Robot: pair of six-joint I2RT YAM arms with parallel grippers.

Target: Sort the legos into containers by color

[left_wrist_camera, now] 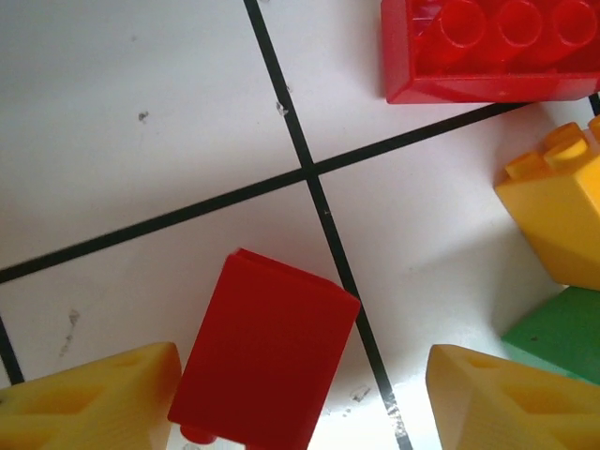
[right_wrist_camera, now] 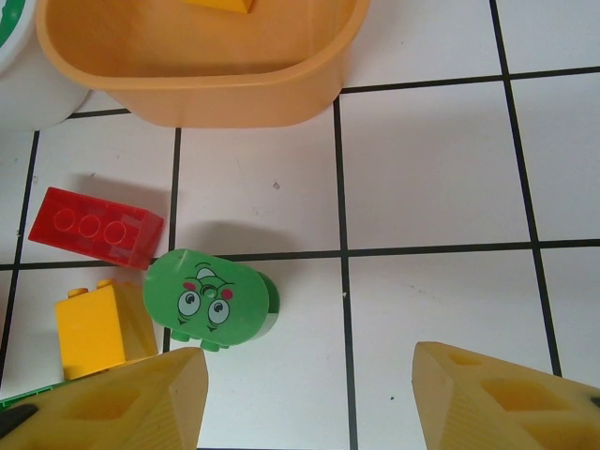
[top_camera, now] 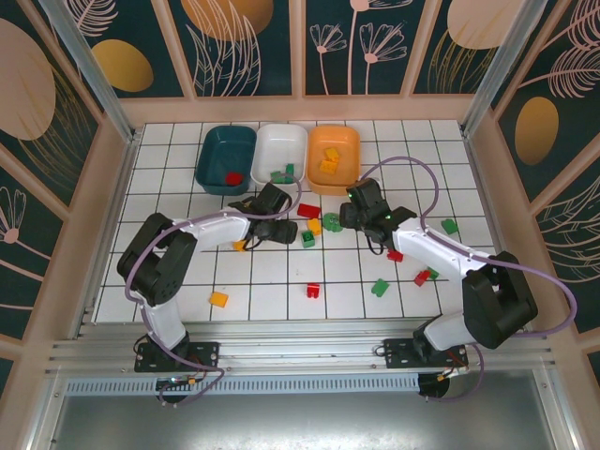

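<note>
A small red lego [left_wrist_camera: 262,352] lies on the tile between the fingers of my left gripper [left_wrist_camera: 302,375], close against the left finger [left_wrist_camera: 89,398], with a gap to the right finger [left_wrist_camera: 511,398]; the jaws stand open. A long red lego [left_wrist_camera: 487,47], a yellow one [left_wrist_camera: 558,216] and a green one [left_wrist_camera: 562,337] lie just beyond. My right gripper [right_wrist_camera: 309,361] is open over bare tile, with a green oval face lego [right_wrist_camera: 211,300] by its left finger [right_wrist_camera: 141,398]. The teal [top_camera: 225,157], white [top_camera: 281,150] and orange [top_camera: 335,145] containers stand in a row at the back.
Both grippers [top_camera: 281,225] [top_camera: 352,214] meet near the table's middle beside a cluster of legos [top_camera: 315,226]. The teal tub holds a red lego [top_camera: 232,177], the white tub green ones [top_camera: 281,174], the orange tub yellow ones [top_camera: 328,159]. Loose legos lie at the front [top_camera: 218,299] [top_camera: 313,290] [top_camera: 380,287] and right [top_camera: 450,225].
</note>
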